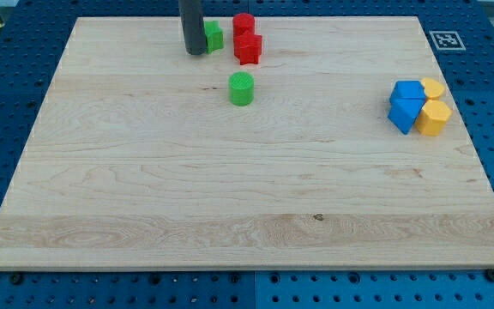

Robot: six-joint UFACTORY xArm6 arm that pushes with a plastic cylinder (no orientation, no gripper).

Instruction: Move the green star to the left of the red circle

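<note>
Landmark: the red circle (pixel 243 23), sitting near the view's top edge of the wooden board (pixel 144 189).

My tip (pixel 195 52) is resting on the board to the view's left of the red circle; no gripper on this rod, so nothing is being clenched or held. The rod is standing upright and covering part of the green star (pixel 214 36).

The green star is lying just left of the red circle and slightly below it, touching or nearly touching the rod's right side; exact contact cannot be told.

A second red block (pixel 248 48), star-like in outline, is sitting directly below the red circle, touching it.

A green cylinder (pixel 241 88) is standing below the red circle, apart from both red blocks.

Far to the right of the red circle and lower, two blue blocks (pixel 406 105) and two yellow blocks (pixel 435 113) are huddling together, touching.
</note>
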